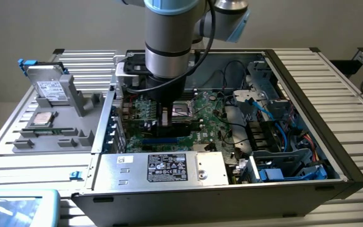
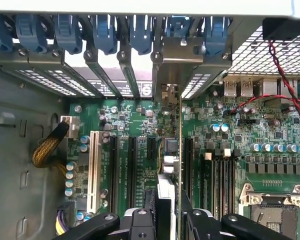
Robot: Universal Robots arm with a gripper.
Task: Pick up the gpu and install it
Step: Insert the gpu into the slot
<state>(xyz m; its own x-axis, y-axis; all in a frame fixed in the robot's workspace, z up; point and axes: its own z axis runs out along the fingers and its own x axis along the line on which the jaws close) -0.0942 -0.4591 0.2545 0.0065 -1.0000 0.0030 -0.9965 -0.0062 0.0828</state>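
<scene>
My gripper point(image 2: 168, 220) was pinching the gpu point(image 2: 170, 192), fingers point(image 2: 140, 222) pressed against both faces, with the card standing on edge directly below me over the motherboard point(image 2: 135, 120). Its thin edge ran straight ahead to a silver bracket plate point(image 2: 176, 55) at the rear wall, under the blue slot latches point(image 2: 105, 35). Black expansion slots point(image 2: 131, 165) lay close on either side, leaving little sideways room. The CPU socket point(image 2: 272, 212) sat well apart.
</scene>
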